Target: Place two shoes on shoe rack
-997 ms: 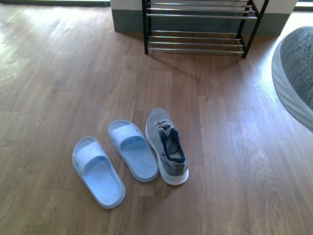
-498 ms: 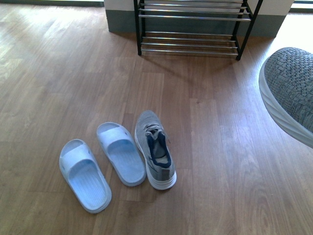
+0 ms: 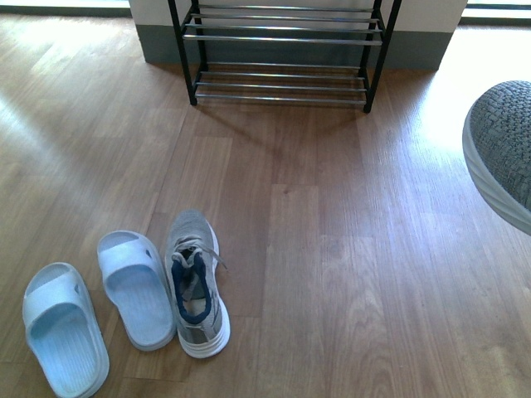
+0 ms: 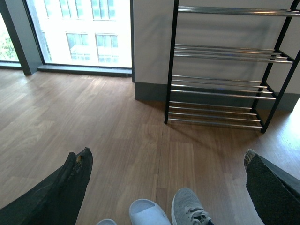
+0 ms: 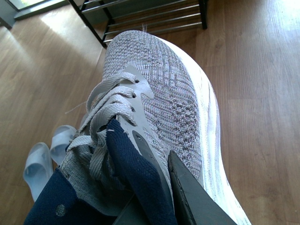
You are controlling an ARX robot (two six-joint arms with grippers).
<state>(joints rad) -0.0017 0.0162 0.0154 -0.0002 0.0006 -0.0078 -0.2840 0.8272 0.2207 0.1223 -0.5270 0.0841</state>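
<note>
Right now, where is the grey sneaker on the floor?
Front view, lower left: the grey sneaker lies beside a slide sandal, toe toward the shoe rack.

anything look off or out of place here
Nothing damaged or spilled. The only oddity is a split pair: one grey sneaker sits on the floor beside the slide sandals, its mate held off the floor in the right gripper.

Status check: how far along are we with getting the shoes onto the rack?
Nothing is done yet: the visible shelves of the shoe rack hold no shoes. In hand: the right gripper holds one grey sneaker. Remaining: rack it, then probably the second sneaker on the floor beside the slides. The left gripper is open.
</note>
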